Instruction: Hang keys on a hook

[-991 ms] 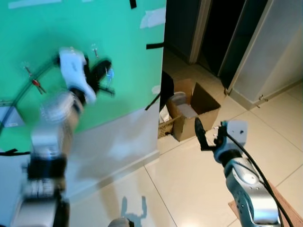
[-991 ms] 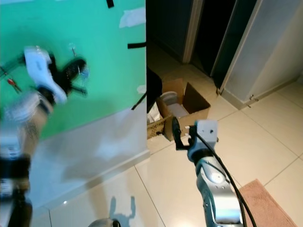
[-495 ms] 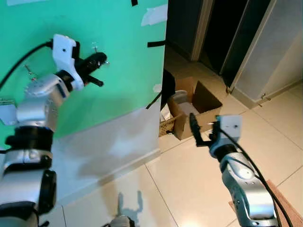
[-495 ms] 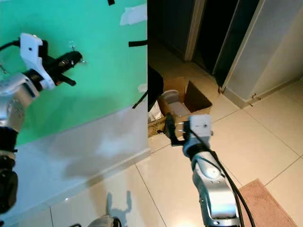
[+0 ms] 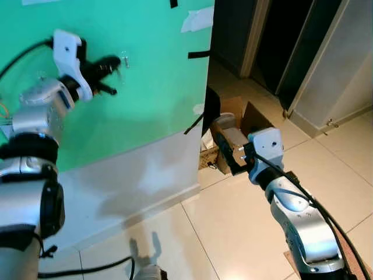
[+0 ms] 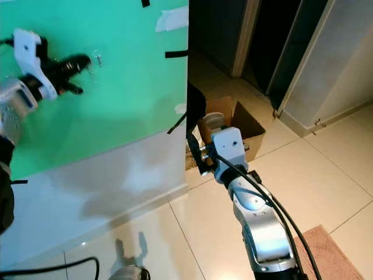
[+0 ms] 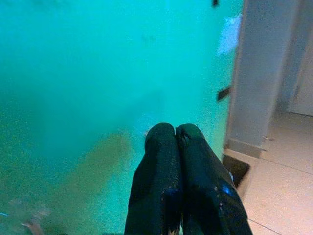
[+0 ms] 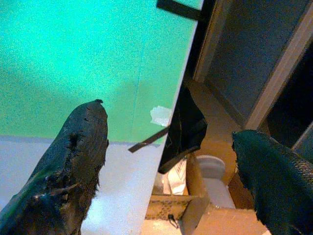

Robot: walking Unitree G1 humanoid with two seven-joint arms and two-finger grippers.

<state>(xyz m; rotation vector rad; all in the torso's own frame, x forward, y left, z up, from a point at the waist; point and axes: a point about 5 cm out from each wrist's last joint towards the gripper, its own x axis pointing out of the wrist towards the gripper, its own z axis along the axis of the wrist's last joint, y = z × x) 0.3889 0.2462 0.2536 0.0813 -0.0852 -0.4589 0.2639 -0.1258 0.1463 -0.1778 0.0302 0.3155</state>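
**Left gripper up at the wall hook, right gripper spread wide over the floor**

While the green wall (image 5: 151, 87) took up the whole left side of the scene, with a pale grey band (image 5: 140, 175) beneath it and cream floor tiles (image 5: 233, 233) running off to the right, a dark doorway (image 5: 285, 41) stood open past the wall's corner. Beside that corner sat an open cardboard box (image 5: 247, 119) with a white container inside it.

Raised high against the green, the left arm held the left gripper (image 5: 111, 63) just beside a small clear hook (image 5: 125, 59) stuck to the wall. Its two black fingers (image 7: 164, 181) were pressed tight together along their length. A small bunch of keys sat pinched between them at the tips.

Lower and well apart from the wall, the right gripper (image 6: 201, 154) hung over the tiles near the box. Its fingers (image 8: 73, 161) stood far apart, with nothing between them.
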